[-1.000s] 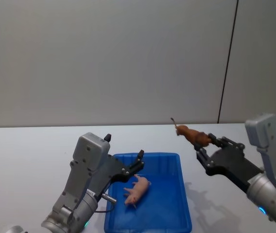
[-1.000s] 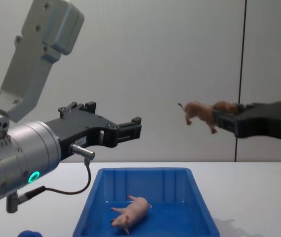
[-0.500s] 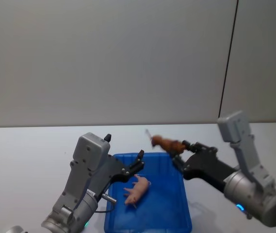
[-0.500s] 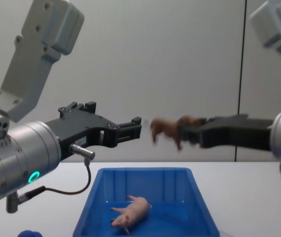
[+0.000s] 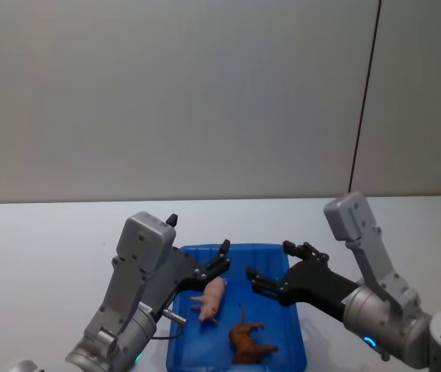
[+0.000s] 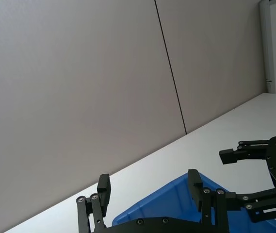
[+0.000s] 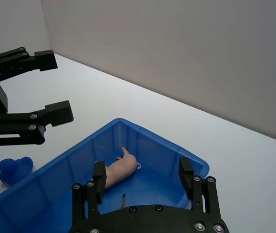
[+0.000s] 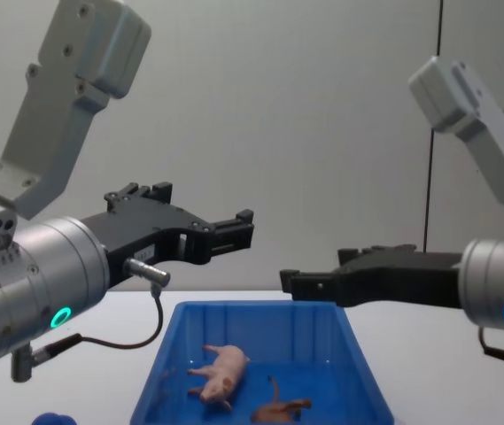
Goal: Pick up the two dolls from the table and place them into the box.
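The pale pink pig doll (image 5: 211, 298) (image 8: 219, 374) (image 7: 120, 168) lies on its side inside the blue box (image 5: 236, 249) (image 8: 260, 323) (image 7: 55, 179). The brown doll (image 5: 249, 343) (image 8: 280, 411) lies on the box floor just in front of the pig. My right gripper (image 5: 270, 262) (image 8: 314, 270) (image 7: 142, 170) hovers open above the box's right half with nothing between its fingers. Above the box's left rim my left gripper (image 5: 222, 260) (image 8: 246, 225) (image 6: 148, 182) also hangs open and empty.
The box stands on the white table (image 5: 34, 248). A small blue round toy (image 7: 11, 170) (image 8: 52, 418) sits on the table to the left of the box, near the front edge. A grey wall rises behind the table.
My right gripper swung left to above the box and opened. The brown doll dropped from it onto the box floor. The pig shifted slightly. The left arm stayed still.
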Action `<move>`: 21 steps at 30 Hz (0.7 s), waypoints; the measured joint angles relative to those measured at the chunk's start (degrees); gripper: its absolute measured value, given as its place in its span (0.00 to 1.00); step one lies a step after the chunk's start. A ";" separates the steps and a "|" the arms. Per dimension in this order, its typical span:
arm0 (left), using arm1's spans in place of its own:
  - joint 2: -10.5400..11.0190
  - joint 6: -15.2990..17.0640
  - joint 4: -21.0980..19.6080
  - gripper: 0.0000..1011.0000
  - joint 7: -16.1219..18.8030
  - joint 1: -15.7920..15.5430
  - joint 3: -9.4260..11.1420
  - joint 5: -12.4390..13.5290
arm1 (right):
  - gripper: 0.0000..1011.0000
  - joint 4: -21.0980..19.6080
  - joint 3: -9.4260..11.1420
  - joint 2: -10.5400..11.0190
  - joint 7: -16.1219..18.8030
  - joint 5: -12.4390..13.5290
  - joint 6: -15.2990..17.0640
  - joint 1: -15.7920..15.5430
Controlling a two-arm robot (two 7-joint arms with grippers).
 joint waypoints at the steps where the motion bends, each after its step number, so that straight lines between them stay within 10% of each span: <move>1: 0.00 0.00 0.00 0.99 0.00 0.00 0.00 0.00 | 0.89 0.00 0.00 0.00 0.00 0.00 0.00 0.00; 21: 0.00 0.00 0.00 0.99 0.00 0.00 0.00 0.00 | 0.99 -5.57 4.18 7.16 -0.01 4.35 -4.18 -6.16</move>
